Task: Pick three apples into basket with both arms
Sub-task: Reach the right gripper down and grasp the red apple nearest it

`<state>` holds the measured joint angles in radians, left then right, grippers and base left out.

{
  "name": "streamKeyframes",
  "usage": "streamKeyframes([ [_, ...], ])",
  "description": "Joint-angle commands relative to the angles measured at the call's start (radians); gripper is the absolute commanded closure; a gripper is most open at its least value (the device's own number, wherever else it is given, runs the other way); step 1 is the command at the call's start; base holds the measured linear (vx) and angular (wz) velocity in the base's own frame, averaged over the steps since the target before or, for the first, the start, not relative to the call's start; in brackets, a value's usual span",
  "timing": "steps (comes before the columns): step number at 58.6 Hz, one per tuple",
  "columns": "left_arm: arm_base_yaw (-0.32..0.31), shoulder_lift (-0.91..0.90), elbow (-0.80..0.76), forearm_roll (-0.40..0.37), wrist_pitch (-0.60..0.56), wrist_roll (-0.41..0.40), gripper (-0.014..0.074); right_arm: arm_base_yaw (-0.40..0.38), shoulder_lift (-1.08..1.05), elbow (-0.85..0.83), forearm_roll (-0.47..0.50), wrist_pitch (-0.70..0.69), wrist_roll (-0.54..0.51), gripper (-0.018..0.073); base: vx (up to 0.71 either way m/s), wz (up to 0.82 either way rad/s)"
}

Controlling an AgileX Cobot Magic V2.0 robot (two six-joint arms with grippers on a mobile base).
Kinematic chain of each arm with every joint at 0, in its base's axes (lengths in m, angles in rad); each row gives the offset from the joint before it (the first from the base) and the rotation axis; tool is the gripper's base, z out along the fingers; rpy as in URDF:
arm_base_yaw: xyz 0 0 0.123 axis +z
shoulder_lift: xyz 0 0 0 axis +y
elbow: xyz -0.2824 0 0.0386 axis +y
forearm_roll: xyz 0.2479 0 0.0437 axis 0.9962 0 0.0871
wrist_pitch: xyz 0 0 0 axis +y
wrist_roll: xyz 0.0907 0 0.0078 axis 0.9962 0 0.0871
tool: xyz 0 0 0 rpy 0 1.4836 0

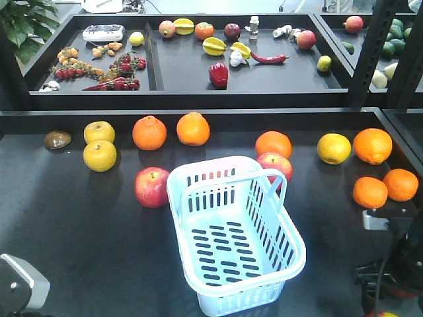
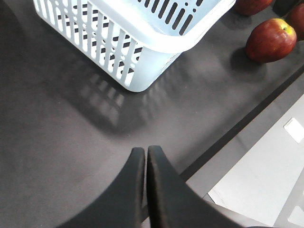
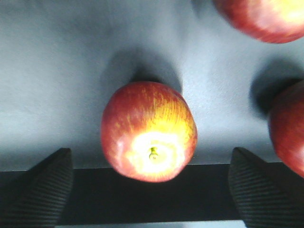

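- Front view: the pale-blue basket (image 1: 198,173) stands near the middle of the dark bench (image 1: 79,224), with its loop handle raised across the far end.
- A red apple (image 1: 153,187) lies just left of the basket. A second apple (image 1: 274,165) sits behind the basket's far right corner, partly hidden by the handle.
- Oranges (image 1: 149,133) and yellow fruits (image 1: 100,156) lie in a loose row farther back.
- A grey part of the left arm (image 1: 20,285) shows at the lower left and part of the right arm (image 1: 378,220) at the lower right. The left gripper's fingers are not visible here.
- Left wrist view: the left gripper (image 2: 146,156) hangs over bare bench with its two dark fingers pressed together and nothing between them.
- A basket corner fills the upper left, well apart from the fingers. A dark-red apple (image 2: 270,40) rests at the upper right near the bench edge, with parts of two more red fruits cut off by the frame.
- Right wrist view: the right gripper (image 3: 149,151) has its ribbed fingers (image 3: 40,190) spread wide.
- A streaked apple (image 3: 148,123) sits between them at the bench edge, stem towards the camera, touching neither finger.
- Two neighbouring apples (image 3: 261,16) are cropped at the top right and right.
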<state>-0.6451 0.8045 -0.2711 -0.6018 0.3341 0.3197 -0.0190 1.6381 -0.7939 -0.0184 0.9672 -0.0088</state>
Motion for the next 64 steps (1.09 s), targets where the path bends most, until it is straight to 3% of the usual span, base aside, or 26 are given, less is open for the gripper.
streamKeyframes([
  [1,-0.004,-0.006,-0.023,-0.021,-0.053,-0.005,0.0602,-0.004,-0.002,-0.005,-0.003,-0.015,-0.010,-0.0061,0.00,0.00],
  [18,-0.004,-0.006,-0.023,-0.021,-0.053,-0.005,0.0602,-0.004,0.061,0.102,-0.001,-0.164,-0.011,-0.0053,0.00,0.00],
  [42,-0.004,-0.006,-0.023,-0.021,-0.053,-0.005,0.0602,-0.004,0.117,0.104,0.041,-0.195,-0.048,-0.0003,0.00,0.00],
  [49,-0.004,-0.006,-0.023,-0.021,-0.053,-0.005,0.0602,-0.004,0.127,0.104,0.066,-0.190,-0.068,0.0126,0.00,0.00],
  [64,-0.004,-0.006,-0.023,-0.021,-0.053,-0.005,0.0602,-0.004,0.008,0.098,0.076,-0.133,-0.096,0.0545,0.00,0.00],
])
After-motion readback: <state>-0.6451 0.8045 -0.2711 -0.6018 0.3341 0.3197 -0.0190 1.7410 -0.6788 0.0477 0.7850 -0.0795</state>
